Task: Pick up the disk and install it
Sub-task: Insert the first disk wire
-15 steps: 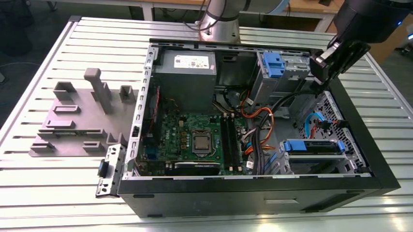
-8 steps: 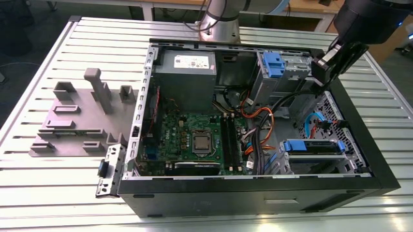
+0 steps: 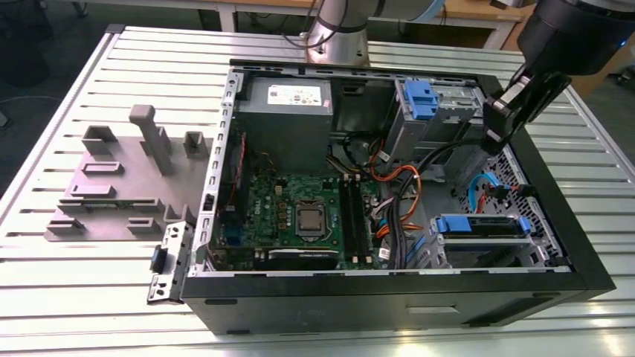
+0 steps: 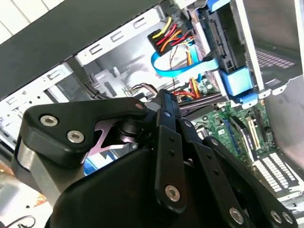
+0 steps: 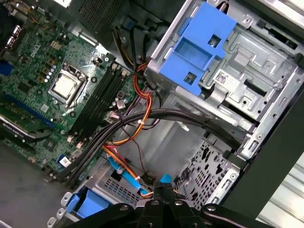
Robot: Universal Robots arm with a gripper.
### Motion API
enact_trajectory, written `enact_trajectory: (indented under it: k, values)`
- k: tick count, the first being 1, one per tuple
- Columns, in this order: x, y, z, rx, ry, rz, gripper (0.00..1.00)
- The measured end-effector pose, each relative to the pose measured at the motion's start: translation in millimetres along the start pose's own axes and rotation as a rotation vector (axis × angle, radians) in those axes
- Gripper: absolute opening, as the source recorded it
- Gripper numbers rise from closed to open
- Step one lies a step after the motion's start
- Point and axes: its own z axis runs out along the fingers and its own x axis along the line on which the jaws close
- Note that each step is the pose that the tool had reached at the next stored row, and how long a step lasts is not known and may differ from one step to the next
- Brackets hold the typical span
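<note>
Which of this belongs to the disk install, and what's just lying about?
In the job: disk in its blue carrier; gripper at the open case.
Lying about: grey fixture plate on the table; blue latch piece; grey metal box.

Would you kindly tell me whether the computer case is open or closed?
Open: the computer case has no side cover, and the motherboard and cables lie exposed in the exterior view.

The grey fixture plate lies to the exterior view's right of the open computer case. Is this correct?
No. The grey fixture plate lies to the exterior view's left of the open computer case, as the exterior view shows.
</note>
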Motion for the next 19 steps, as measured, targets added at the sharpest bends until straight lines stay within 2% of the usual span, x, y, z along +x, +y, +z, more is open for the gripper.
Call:
enact_trajectory:
  k: [4, 12, 19]
  values:
    - [0.2, -0.5, 0.7, 0.0061, 0.0023, -0.026, 0.11]
    - [0.2, -0.5, 1.6, 0.0123, -0.0018, -0.136, 0.11]
    - [0.2, -0.5, 2.2, 0.0167, -0.0044, -0.210, 0.11]
